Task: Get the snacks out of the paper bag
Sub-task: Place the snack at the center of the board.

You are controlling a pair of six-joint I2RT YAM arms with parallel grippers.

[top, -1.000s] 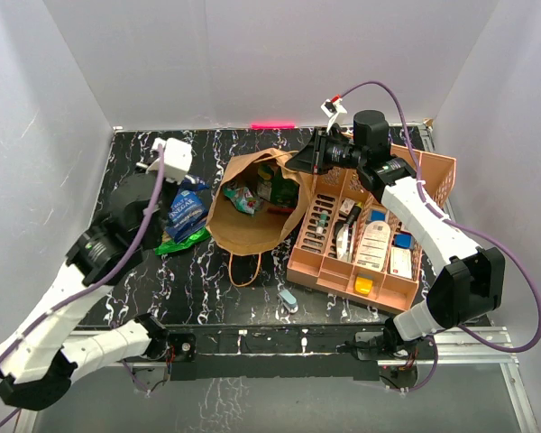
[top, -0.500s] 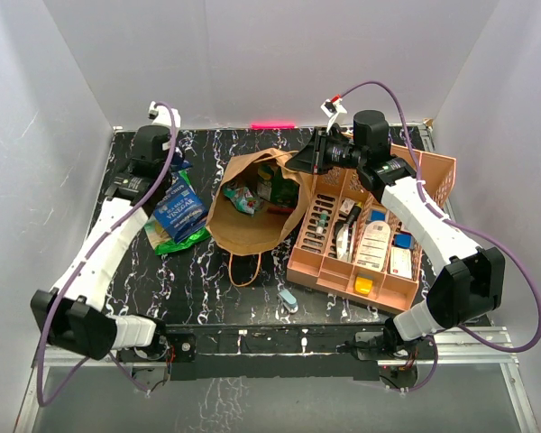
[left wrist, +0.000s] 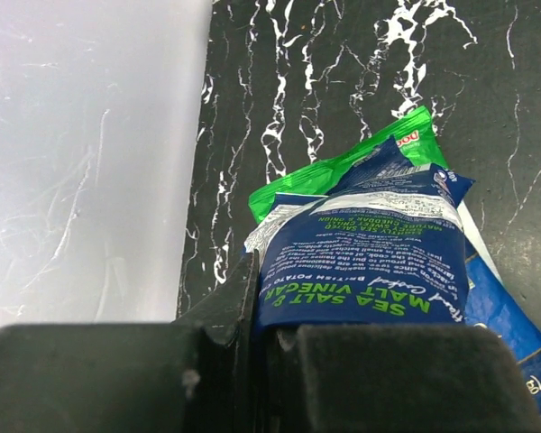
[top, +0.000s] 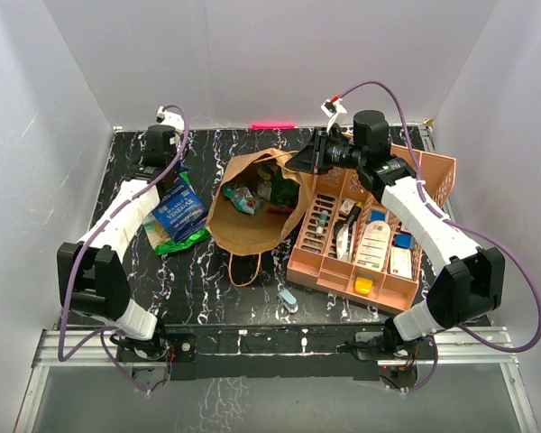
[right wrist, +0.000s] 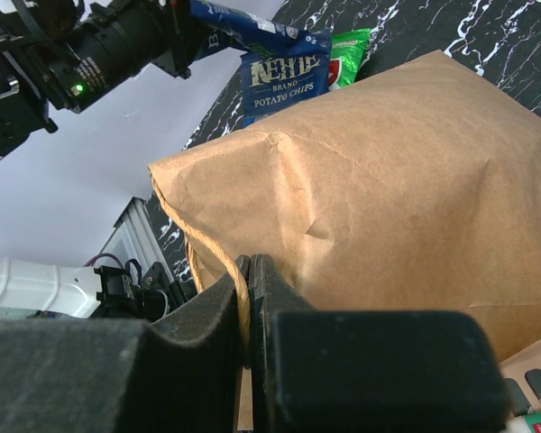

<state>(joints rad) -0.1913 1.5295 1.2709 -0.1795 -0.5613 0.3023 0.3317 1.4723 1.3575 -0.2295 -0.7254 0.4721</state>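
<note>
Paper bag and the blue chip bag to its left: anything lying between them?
Only a narrow strip of bare black tabletop, seen in the top view; a green packet juts from under the chip bag.

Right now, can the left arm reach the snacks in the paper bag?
Probably not yet: the left fingers are shut on the blue chip bag. The paper bag lies open, rim pinched by the right fingers; snacks inside look reachable after a release.

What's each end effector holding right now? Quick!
Left end effector: closed on the blue chip bag.
Right end effector: closed on the paper bag edge.
</note>
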